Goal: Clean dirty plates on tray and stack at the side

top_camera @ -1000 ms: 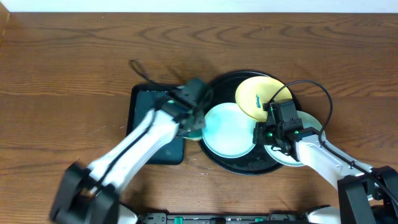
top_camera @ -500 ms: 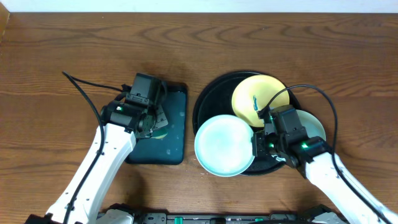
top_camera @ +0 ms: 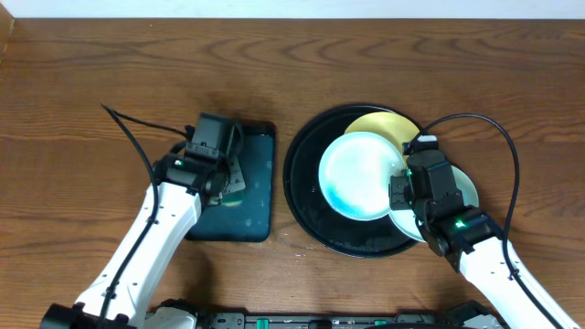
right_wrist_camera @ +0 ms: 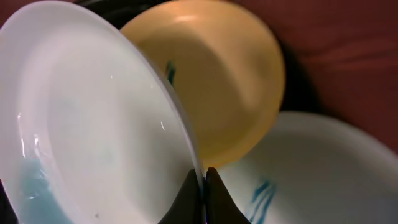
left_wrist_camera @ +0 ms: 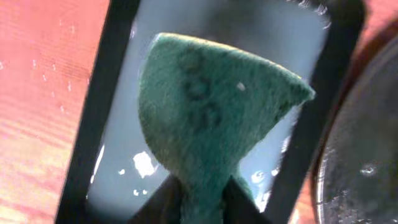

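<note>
Overhead | R pincer [top_camera: 399,194] pinching mint plate [top_camera: 361,175] rim over blk tray [top_camera: 302,174] | L pincer [left_wrist_camera: 200,196] pinching green sponge [left_wrist_camera: 211,112]

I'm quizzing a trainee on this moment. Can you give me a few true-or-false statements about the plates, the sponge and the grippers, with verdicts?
1. The right gripper pinches the rim of a mint-white plate. True.
2. The left gripper holds a plate. False: it grips a green sponge.
3. The sponge hangs over the round black tray. False: it is over the rectangular dark-teal tray.
4. The yellow plate carries a blue mark. True.
5. The other mint-white plate is clean. False: a blue scribble shows on it in the right wrist view.
</note>
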